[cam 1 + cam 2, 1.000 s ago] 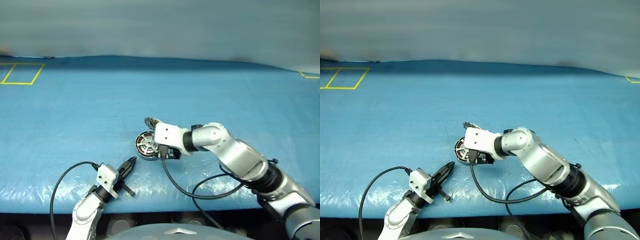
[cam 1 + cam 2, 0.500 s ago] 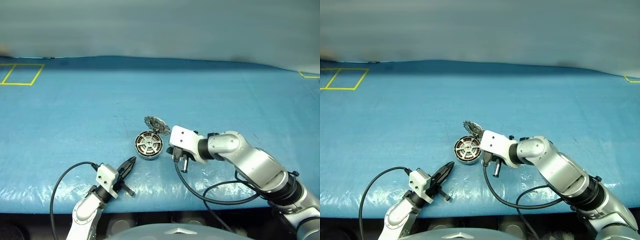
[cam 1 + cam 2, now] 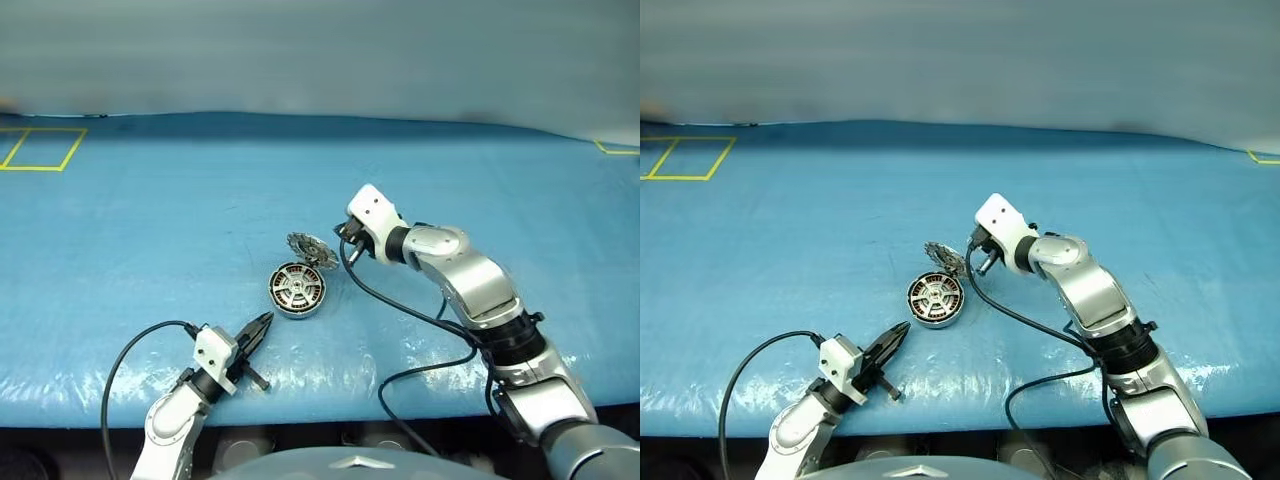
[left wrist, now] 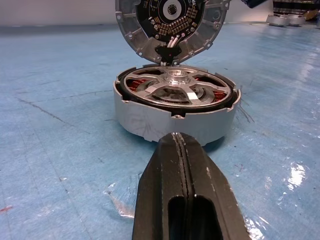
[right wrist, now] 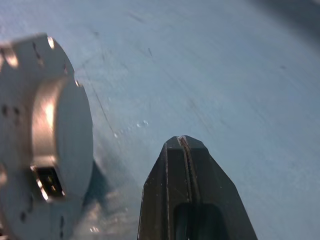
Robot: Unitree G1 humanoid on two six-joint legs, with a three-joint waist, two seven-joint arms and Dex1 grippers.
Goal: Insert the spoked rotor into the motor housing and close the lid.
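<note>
The right gripper [image 3: 351,254] has its two black fingers pressed together with nothing between them, and it hangs just beside the raised lid [image 3: 311,249], on the lid's plain outer side; whether it touches the lid is hard to judge from the head views. In the right wrist view that outer face of the lid [image 5: 42,135] appears as a pale grey metal disc with a raised round centre and a small dark socket near its edge. The left gripper [image 3: 259,329] is also shut and empty, its black tapered fingers meeting in a thin seam, and it sits low over the surface [image 3: 150,230], near the motor housing [image 3: 297,290] but apart from it. The housing is a short round cup of silver-grey metal with a brushed wall, standing on the surface. Inside it lies the spoked rotor [image 4: 176,91], dark-rimmed, with broad silver spokes and a shiny hub, copper-brown windings showing between the spokes. The lid stands open on its hinge at the housing's far edge, its inner face patterned dark and silver. The surface is a blue, slightly wrinkled and glossy sheet.
</note>
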